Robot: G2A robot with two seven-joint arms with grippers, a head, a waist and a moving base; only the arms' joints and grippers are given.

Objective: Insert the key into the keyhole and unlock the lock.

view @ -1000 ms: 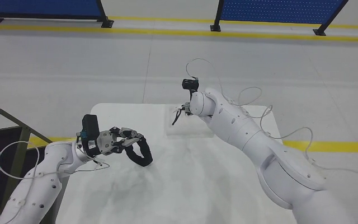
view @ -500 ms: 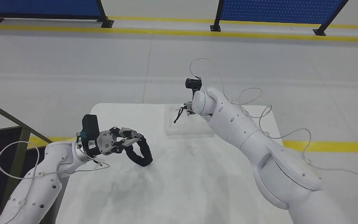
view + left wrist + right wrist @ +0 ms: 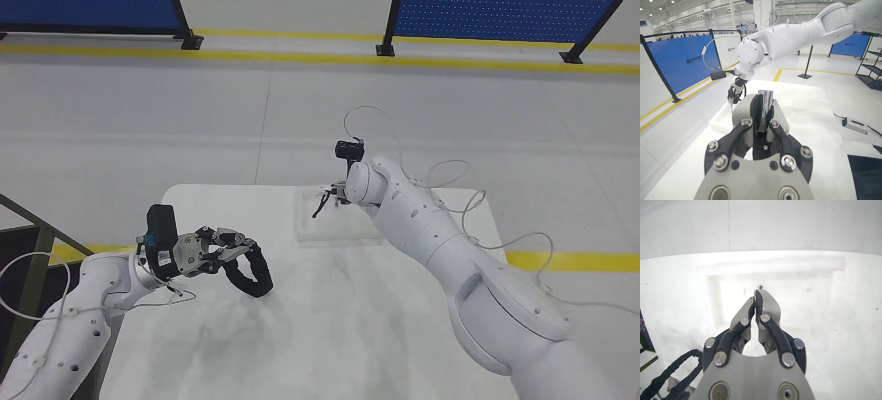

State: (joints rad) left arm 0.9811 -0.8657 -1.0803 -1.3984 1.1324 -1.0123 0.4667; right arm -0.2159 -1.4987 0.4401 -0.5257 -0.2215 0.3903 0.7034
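Note:
My left gripper (image 3: pixel 244 245) hovers over the table's left side, shut on the lock's chrome cylinder (image 3: pixel 765 106), whose open end points away from the wrist. The lock's black cable loop (image 3: pixel 260 278) hangs below the fingers. Over the white foam tray (image 3: pixel 308 232) at the table's far edge, my right gripper (image 3: pixel 340 192) points down, shut on the small key (image 3: pixel 731 108). The key's blade hangs below the fingertips, its tip well above the foam. In the right wrist view the pads (image 3: pixel 757 300) are pressed together and only a speck of the key (image 3: pixel 761 287) shows past them.
The white table (image 3: pixel 350 330) carries the foam tray (image 3: pixel 721 121) near its far edge. A grey power brick (image 3: pixel 855 124) lies on the floor to the table's right. Blue barrier panels (image 3: pixel 90 14) stand far behind.
The right arm's wrist has shifted slightly to the right while its gripper stays over the foam tray. The left arm and lock have not moved.

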